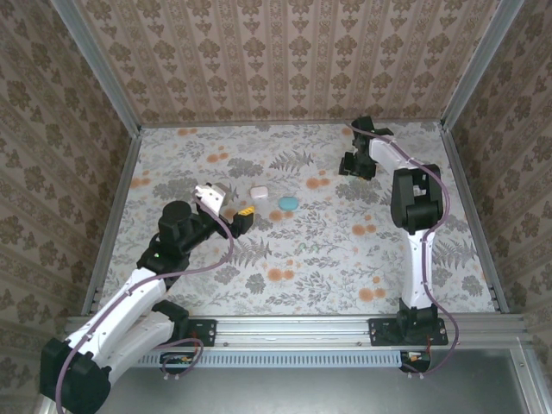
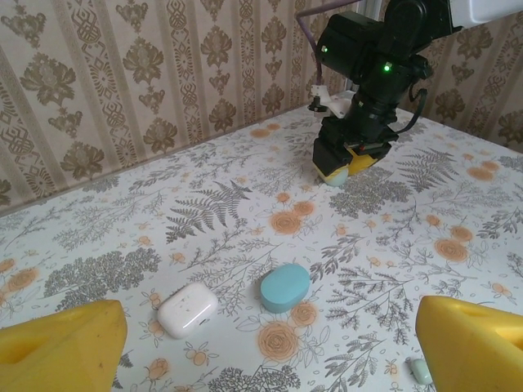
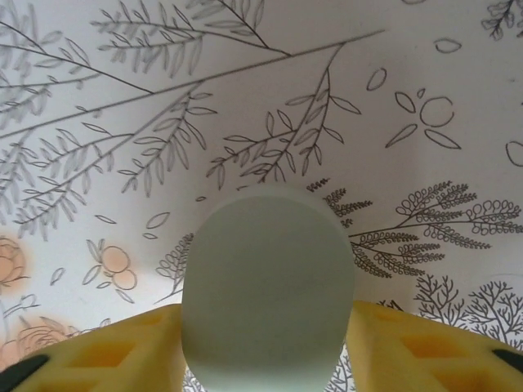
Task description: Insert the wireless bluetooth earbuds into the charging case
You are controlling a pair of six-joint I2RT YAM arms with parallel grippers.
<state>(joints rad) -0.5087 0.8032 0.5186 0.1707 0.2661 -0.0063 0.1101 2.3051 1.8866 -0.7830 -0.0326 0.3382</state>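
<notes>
A closed white charging case [image 2: 187,309] and a closed teal case [image 2: 285,287] lie side by side on the flowered table, also seen from above as the white case [image 1: 257,191] and the teal case [image 1: 288,203]. My left gripper [image 2: 265,359] hovers open just short of them, its yellow fingers [image 2: 61,347] wide apart with nothing between. A tiny pale green earbud [image 2: 419,371] lies by the right-hand finger. At the far right, my right gripper [image 1: 356,166] is low on the table, closing on a pale green pebble-like case [image 3: 268,286].
Patterned walls close the table [image 1: 345,259] in at the back and both sides, with a metal rail [image 1: 302,326] along the near edge. The right arm [image 2: 368,73] stands beyond the two cases in the left wrist view.
</notes>
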